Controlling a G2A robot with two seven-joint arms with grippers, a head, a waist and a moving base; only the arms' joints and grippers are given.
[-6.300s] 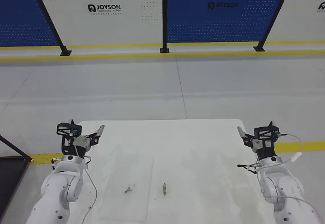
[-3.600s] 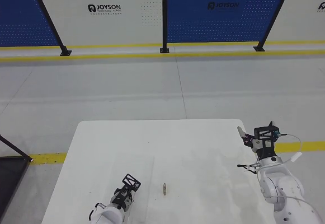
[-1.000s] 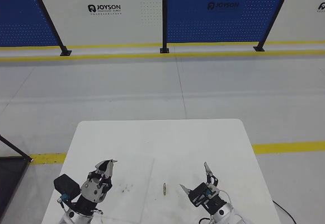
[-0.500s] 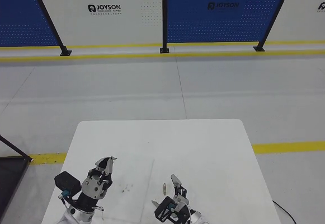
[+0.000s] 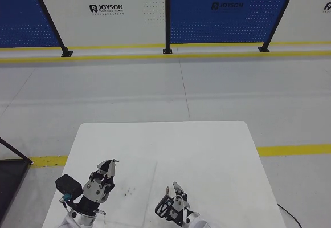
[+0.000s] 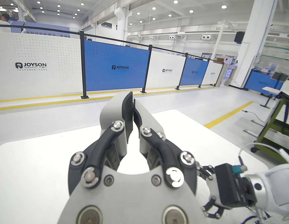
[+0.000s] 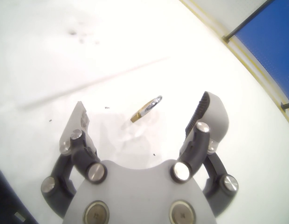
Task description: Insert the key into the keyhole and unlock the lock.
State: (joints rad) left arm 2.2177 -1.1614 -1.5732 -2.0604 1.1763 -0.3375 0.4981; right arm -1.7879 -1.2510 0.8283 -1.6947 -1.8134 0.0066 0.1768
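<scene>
A small padlock [image 7: 146,109] with a brass body and a silver shackle lies on the white table [image 5: 199,142], near its front edge. My right gripper [image 7: 144,101] is open, down at the table just short of it, one finger on either side, touching nothing. In the top view the right gripper [image 5: 170,195] is at the front middle. My left gripper [image 5: 109,166] is held up over the table's front left, pointing away from me. Its pads [image 6: 128,108] are pressed together in the left wrist view, and the key between them is hidden.
Dark specks [image 7: 72,33] mark the table between the two grippers. A faint seam [image 7: 100,80] runs across the tabletop beyond the padlock. Past the table lie open floor, yellow lines and blue and white fence panels [image 5: 222,20].
The left gripper went down on the key, then rose shut; only specks remain there. The right arm swung in from the far right edge and is now down at the table by the padlock.
</scene>
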